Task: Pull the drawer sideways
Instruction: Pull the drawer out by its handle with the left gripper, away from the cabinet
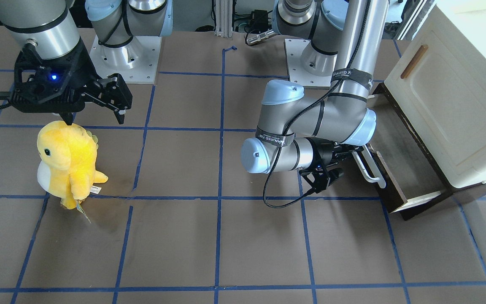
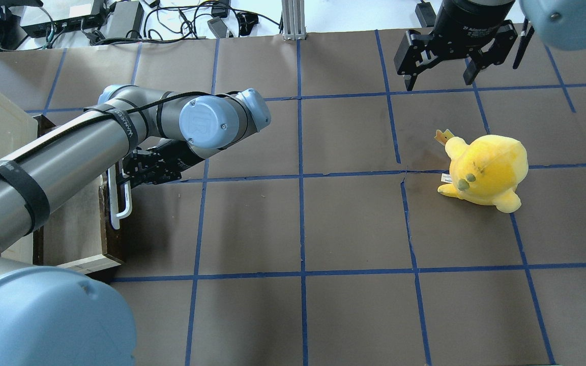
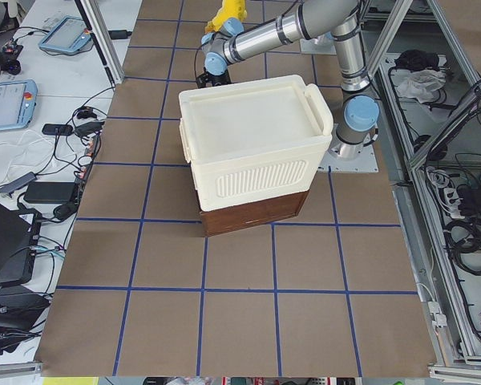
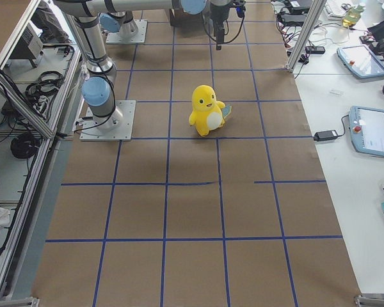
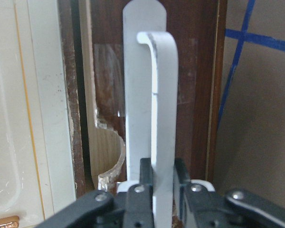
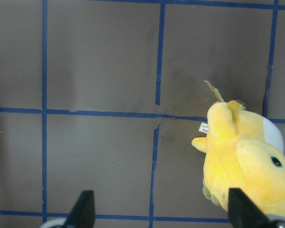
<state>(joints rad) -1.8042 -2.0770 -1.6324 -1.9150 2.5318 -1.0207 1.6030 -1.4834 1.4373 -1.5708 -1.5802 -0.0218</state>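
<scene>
- the left gripper [image 5: 162,175] sits nearest the wrist camera, its fingers [image 5: 145,173] opening around the white bar handle [image 5: 156,95], one on each side of the bar.
- the handle's long axis runs along the drawer [image 1: 407,169] front, straight away from the fingers.
- the drawer lies at the robot's left end of the table [image 1: 226,245], partly out from under the cream cabinet [image 1: 445,109].
- judged from this, the pull should run across the bar, toward the table's middle.
- the right gripper [image 2: 439,84] hangs well apart with its fingers spread and empty, above the yellow plush toy [image 1: 68,162]; the left arm is far the nearer.
</scene>
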